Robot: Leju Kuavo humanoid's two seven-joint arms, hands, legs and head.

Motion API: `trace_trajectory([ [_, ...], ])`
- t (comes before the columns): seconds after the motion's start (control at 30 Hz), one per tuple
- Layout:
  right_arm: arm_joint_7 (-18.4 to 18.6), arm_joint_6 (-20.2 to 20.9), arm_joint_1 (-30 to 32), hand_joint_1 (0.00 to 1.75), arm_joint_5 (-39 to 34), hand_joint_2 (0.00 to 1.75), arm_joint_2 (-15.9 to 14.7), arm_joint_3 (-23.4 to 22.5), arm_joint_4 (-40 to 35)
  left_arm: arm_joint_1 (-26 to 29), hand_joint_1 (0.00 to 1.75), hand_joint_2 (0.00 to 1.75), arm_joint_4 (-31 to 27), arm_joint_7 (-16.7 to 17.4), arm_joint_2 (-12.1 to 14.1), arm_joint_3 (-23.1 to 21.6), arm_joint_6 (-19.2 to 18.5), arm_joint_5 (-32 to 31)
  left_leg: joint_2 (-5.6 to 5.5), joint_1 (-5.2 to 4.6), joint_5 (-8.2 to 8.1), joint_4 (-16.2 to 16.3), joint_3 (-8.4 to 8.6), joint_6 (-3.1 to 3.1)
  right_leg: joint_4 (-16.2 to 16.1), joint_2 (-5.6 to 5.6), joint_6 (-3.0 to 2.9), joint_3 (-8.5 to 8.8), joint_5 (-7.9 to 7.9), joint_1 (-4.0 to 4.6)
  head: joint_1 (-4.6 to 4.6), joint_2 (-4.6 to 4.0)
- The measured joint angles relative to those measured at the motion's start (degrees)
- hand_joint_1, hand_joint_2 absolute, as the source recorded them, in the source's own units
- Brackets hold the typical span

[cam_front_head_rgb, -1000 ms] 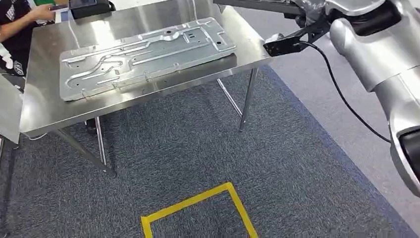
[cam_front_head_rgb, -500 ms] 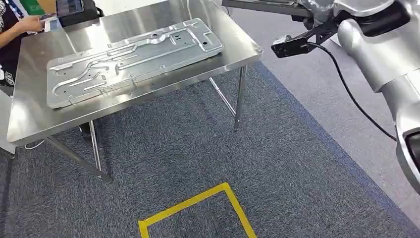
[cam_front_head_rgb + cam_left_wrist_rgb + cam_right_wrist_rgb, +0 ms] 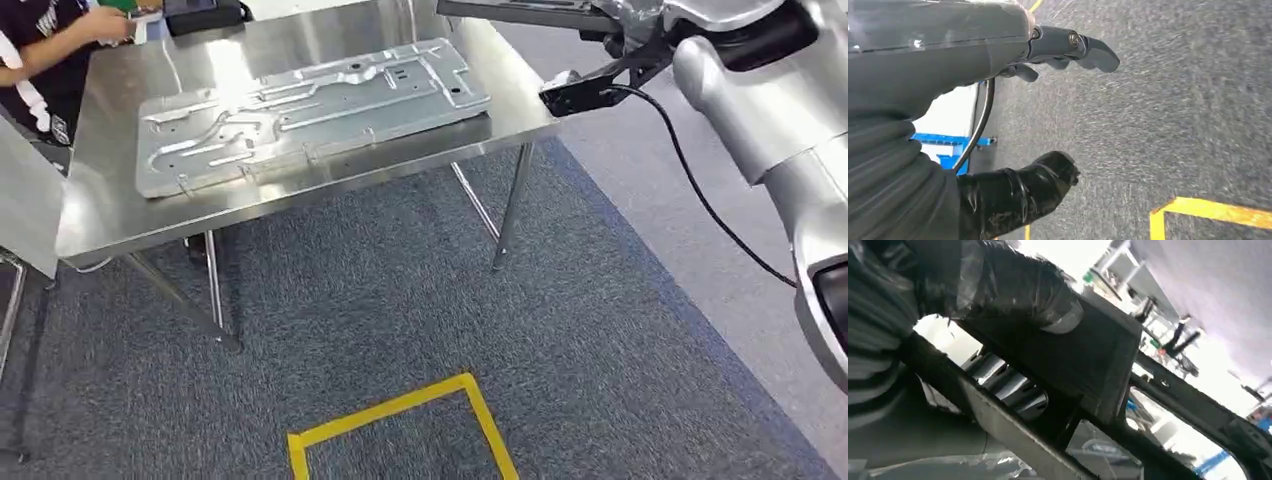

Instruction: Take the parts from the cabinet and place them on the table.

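Observation:
A silver stamped metal panel (image 3: pixel 310 105) lies flat on the steel table (image 3: pixel 110 215). My right arm is raised beside the table's far right corner. Its hand (image 3: pixel 635 18) grips a dark flat metal part (image 3: pixel 520 12) that juts out over that corner at the picture's top edge. In the right wrist view the thick thumb (image 3: pixel 1018 285) presses on the dark part (image 3: pixel 1098 350), a frame with open cut-outs. My left hand (image 3: pixel 998 55) hangs over the grey carpet, thumb and dark fingers (image 3: pixel 1018 190) apart, holding nothing.
A person (image 3: pixel 40 40) sits at the table's far left corner beside a dark device (image 3: pixel 205 12). Yellow tape (image 3: pixel 400 410) marks a square on the carpet in front of me. A black cable (image 3: pixel 700 200) hangs from my right wrist. Lighter floor lies right of the carpet.
The whole picture has swung left, then back right, so the camera has moved. My right hand still holds the dark part near the table's far right corner.

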Motion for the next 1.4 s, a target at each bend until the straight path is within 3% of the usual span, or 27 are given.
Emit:
trace_trajectory([
  [0.07, -0.02, 0.0, 0.29, 1.75, 0.0, 1.75, -0.04, 0.31, 0.04, 0.01, 0.0, 1.75, 0.0, 0.0, -0.09, 0.0, -0.04, 0.0, -1.29, 0.01, -0.03, 0.2, -0.05, 0.07, 6.62, 0.16, 0.3, -3.32, -1.83, -0.25, 0.0, 0.0],
  [0.1, -0.02, 0.02, 0.4, 1.75, 0.0, 1.75, -0.07, 0.55, 0.09, 0.02, 0.0, 1.75, 0.0, 0.0, -0.11, 0.0, -0.07, 0.0, -2.21, 0.13, -0.06, 0.42, -0.07, 0.05, 6.36, 0.18, 0.4, -3.38, -0.73, -0.37, 0.0, 0.0],
  [0.17, -0.02, 0.0, 0.36, 1.75, 0.0, 1.75, -0.07, 0.61, 0.09, 0.04, 0.0, 1.75, 0.0, 0.0, -0.11, 0.0, -0.07, -0.02, -3.87, 0.42, -0.4, 1.05, -0.05, -0.29, -0.83, 0.56, 0.55, -0.07, 4.04, -0.71, 0.0, 0.0],
  [0.2, 0.04, -0.02, 0.28, 1.75, 0.0, 1.75, -0.07, 0.61, 0.09, 0.03, 0.0, 1.75, 0.0, -0.02, -0.11, 0.0, -0.07, -0.02, -4.55, 0.53, -0.68, 1.49, -0.07, -0.63, -5.43, 1.49, 0.7, 2.08, 6.35, -0.97, 0.0, 0.0],
  [0.23, 0.15, -0.04, 0.32, 1.75, 0.0, 1.75, -0.15, 0.61, 0.09, 0.11, 0.0, 1.75, 0.0, -0.02, -0.11, 0.0, -0.07, -0.02, -5.16, 0.7, -1.0, 1.9, -0.5, -0.97, -7.64, 4.5, 0.81, 3.21, 5.82, -1.42, 0.0, 0.0],
  [0.27, 0.18, -0.09, 0.14, 1.75, 0.0, 1.75, -0.19, 0.63, 0.07, -0.09, 0.0, 1.75, 0.0, -0.02, -0.09, 0.0, -0.07, -0.02, -5.9, 0.61, -1.11, 2.94, -1.27, -1.26, -9.38, 5.32, 0.78, 3.79, 5.37, -1.42, -0.02, 0.0],
  [0.33, 0.28, -0.09, 0.43, 1.75, -0.04, 1.75, -0.22, 0.7, 0.13, 0.16, 0.0, 1.75, 0.0, -0.02, -0.09, 0.0, -0.07, 0.0, -7.14, 1.13, -0.62, 2.21, -1.89, -1.99, -8.94, 4.13, 0.32, 3.75, 5.39, -0.73, 0.0, 0.0],
  [0.4, 0.48, -0.13, 0.37, 1.75, -0.04, 1.75, 0.02, 0.79, 0.04, 0.32, 0.0, 1.75, 0.0, -0.02, 0.02, 0.02, -0.07, -0.02, -8.28, 1.19, -0.5, 2.28, -1.98, -2.54, -9.89, 2.52, -0.39, 4.09, 5.8, -1.24, -0.02, 0.0],
  [0.43, 0.61, -0.13, 0.36, 1.75, -0.04, 1.75, 0.17, 0.81, 0.07, 0.38, 0.0, 1.75, 0.04, -0.04, -0.02, 0.0, -0.05, -0.02, -4.98, 0.76, -1.43, 3.49, -2.6, -2.9, -10.33, 1.67, -0.72, 4.57, 5.89, -1.17, 0.0, 0.0],
  [0.47, 0.74, -0.13, 0.33, 1.75, -0.04, 1.75, 0.18, 0.81, 0.07, 0.41, 0.0, 1.75, 0.02, -0.04, 0.0, 0.0, -0.02, -0.02, -2.77, 0.88, -3.13, 6.26, -3.85, -3.29, -10.58, 1.02, -1.16, 4.78, 5.94, -1.13, -0.15, 0.0],
  [0.5, 0.85, -0.13, 0.27, 1.75, -0.04, 1.75, 0.15, 0.81, 0.07, 0.3, 0.0, 1.75, 0.02, -0.04, 0.02, 0.0, -0.02, -0.02, -1.5, 1.15, -5.29, 10.8, -6.02, -3.6, -10.64, 0.45, -1.16, 4.84, 5.94, -0.91, -0.13, 0.0],
  [0.57, 0.83, -0.13, 0.34, 1.75, -0.07, 1.75, 0.15, 0.89, 0.07, 0.29, 0.0, 1.75, 0.04, -0.07, 0.02, 0.0, -0.02, -0.02, -0.84, 1.32, -7.67, 17.9, -9.79, -3.8, -10.61, -0.91, -1.3, 4.86, 5.82, -0.67, -0.13, 0.0],
  [0.6, 0.83, -0.13, 0.4, 1.75, -0.13, 1.75, 0.18, 0.98, 0.07, 0.27, 0.0, 1.75, 0.09, -0.07, 0.02, 0.0, -0.04, -0.02, -0.78, 1.41, -7.11, 18.49, -10.34, -3.8, -10.61, -1.64, -1.31, 4.87, 5.74, -0.57, -0.13, 0.0],
  [0.63, 0.81, -0.13, 0.42, 1.75, -0.15, 1.75, 0.2, 1.03, 0.07, 0.26, 0.0, 1.75, 0.11, -0.07, 0.02, 0.0, -0.07, 0.0, -0.75, 1.47, -5.4, 16.35, -9.45, -3.69, -10.59, -2.29, -1.29, 4.95, 5.64, -0.46, -0.15, 0.0],
  [0.67, 0.81, -0.15, 0.41, 1.75, -0.15, 1.75, 0.26, 1.09, 0.07, 0.26, 0.0, 1.75, 0.11, -0.07, 0.02, 0.0, -0.07, 0.0, -0.56, 1.44, -2.91, 12.01, -7.29, -3.49, -10.59, -2.92, -1.3, 5.14, 5.5, -0.35, -0.13, 0.0],
  [0.7, 0.81, -0.17, 0.4, 1.75, -0.17, 1.75, 0.28, 1.14, 0.07, 0.25, 0.0, 1.75, 0.09, -0.09, 0.02, 0.0, -0.04, 0.0, 0.43, 1.27, -0.4, 6.85, -4.59, -3.17, -10.61, -3.53, -1.25, 5.42, 5.32, -0.23, -0.13, 0.0],
  [0.73, 0.81, -0.26, 0.38, 1.75, -0.17, 1.75, 0.28, 1.16, 0.07, 0.26, 0.0, 1.75, 0.09, -0.09, 0.04, 0.02, 0.0, 0.0, 3.14, 0.78, 0.88, 2.23, -2.32, -2.62, -10.68, -4.04, -1.21, 5.7, 5.16, -0.15, -0.13, 0.0],
  [0.77, 0.81, -0.31, 0.27, 1.75, -0.17, 1.75, 0.24, 1.16, 0.09, 0.2, 0.0, 1.75, 0.09, -0.09, 0.11, 0.0, 0.02, 0.02, 4.08, -0.03, 0.25, 1.38, -1.7, -2.21, -10.67, -4.56, -0.88, 5.68, 5.0, 0.25, -0.15, 0.0],
  [0.9, 0.81, -0.35, 0.25, 1.75, -0.17, 1.75, 0.46, 1.44, 0.07, 0.27, 0.0, 1.75, 0.09, -0.09, 0.11, 0.02, 0.04, 0.02, 1.51, 0.09, 0.73, 0.57, -1.5, -1.02, -11.09, -6.69, 0.16, 6.52, 4.74, 0.38, -0.13, 0.0],
  [0.97, 0.81, -0.37, 0.05, 1.75, -0.28, 1.75, 0.33, 1.46, 0.11, 0.19, 0.0, 1.75, 0.09, -0.09, 0.09, 0.0, 0.04, 0.09, 0.84, 0.58, 1.16, -0.37, -0.64, -0.47, -7.9, -1.77, 0.33, 5.12, 2.45, -0.24, -0.09, 0.0],
  [1.0, 0.72, -0.35, -0.08, 1.75, -0.52, 1.75, 0.24, 1.46, 0.11, 0.04, 0.0, 1.75, 0.09, -0.09, 0.09, 0.0, 0.04, 0.2, 0.55, 0.57, 1.17, -0.35, -0.67, -0.3, -3.6, -0.41, 0.3, 2.98, 0.31, -0.18, -0.09, 0.0],
  [1.07, 0.11, -0.41, 0.1, 1.75, -1.22, 1.75, 0.13, 1.49, 0.15, -0.15, 0.0, 1.75, 0.09, -0.09, 0.09, 0.0, 0.07, 0.44, -0.34, 0.54, 1.05, -0.22, -0.67, -0.12, 5.44, 0.37, 0.46, -1.84, -2.81, -0.19, -0.09, 0.0],
  [1.1, 0.02, -0.42, 0.28, 1.75, -1.22, 1.75, 0.05, 1.51, 0.2, -0.18, 0.0, 1.75, 0.09, -0.15, 0.09, 0.0, 0.07, 0.55, -0.88, 0.55, 1.01, -0.07, -0.67, -0.1, 6.97, 0.38, 0.51, -2.92, -2.44, -0.19, -0.09, 0.0],
  [1.17, 0.09, -0.46, 0.29, 1.75, -1.22, 1.75, -0.04, 1.55, 0.35, -0.17, 0.0, 1.75, 0.11, -0.72, 0.07, 0.0, 0.07, 0.59, -1.81, 0.61, 0.63, 0.53, -0.65, -0.17, 1.87, 0.37, 0.38, -1.15, 1.92, -0.29, -0.09, 0.0],
  [1.23, 0.15, -0.48, 0.08, 1.75, -1.22, 1.75, -0.04, 1.55, 0.35, 0.03, 0.0, 1.75, 0.11, -1.18, 0.07, 0.02, -0.11, 0.74, -2.31, 0.62, -0.21, 1.54, -0.76, -0.59, -8.57, 0.57, 0.08, 3.33, 6.82, -0.31, -0.09, 0.0],
  [1.27, 0.15, -0.55, -0.04, 1.75, -1.22, 1.75, -0.04, 1.55, 0.37, 0.15, 0.0, 1.75, 0.11, -1.29, 0.11, 0.02, -0.17, 0.79, -2.46, 0.29, -0.47, 2.03, -1.2, -0.95, -9.32, 0.95, 0.02, 3.79, 5.64, -0.1, -0.09, 0.0],
  [1.4, 0.15, -0.66, 0.09, 1.75, -1.2, 1.75, -0.04, 1.57, 0.42, 0.34, 0.0, 1.75, 0.11, -1.48, 0.13, 0.0, -0.44, 0.83, -2.89, 0.5, -0.16, 2.0, -1.57, -1.76, -9.71, 0.74, -0.75, 3.82, 6.13, -0.04, -0.09, 0.0],
])
